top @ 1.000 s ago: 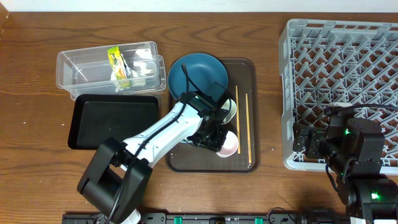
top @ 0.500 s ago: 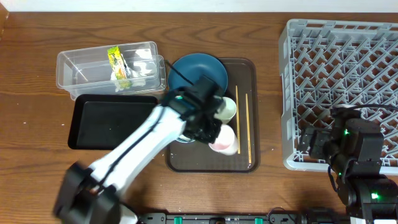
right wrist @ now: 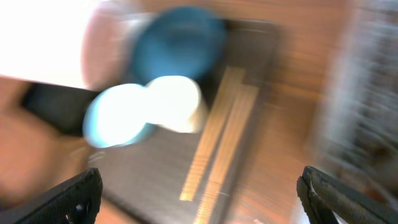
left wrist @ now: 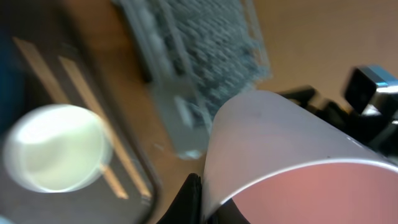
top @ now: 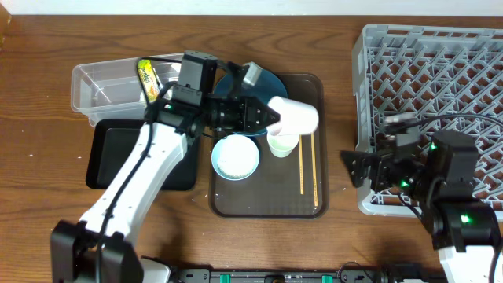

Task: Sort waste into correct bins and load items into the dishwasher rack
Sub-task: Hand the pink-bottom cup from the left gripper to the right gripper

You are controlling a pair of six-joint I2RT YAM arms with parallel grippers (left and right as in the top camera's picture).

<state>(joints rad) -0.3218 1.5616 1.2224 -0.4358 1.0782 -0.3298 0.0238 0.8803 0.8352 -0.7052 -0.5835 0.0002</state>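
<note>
Left claw (top: 269, 115) clamped on the pinkish cup (top: 296, 116), held on its side above the brown tray (top: 267, 203).
The left arm (top: 149, 165) rises from the near edge of the counter (top: 39, 204), crosses the black tray (top: 110, 149), then bends so its wrist lies level and points right, toward the dishwasher rack (top: 440, 71). Just below the held cup, the pale green cup (top: 283, 145) stands on the brown tray, with the white bowl (top: 236, 158) to its left and the 2 chopsticks (top: 302, 165) to its right. The blue plate (top: 267, 82) is partly hidden behind the wrist. The wrapper (top: 147, 77) lies in the clear tub (top: 102, 82). The right arm sits low by the rack's near left corner; the right claw (top: 354, 167) points left, fingers spread wide, gripping nothing.
</note>
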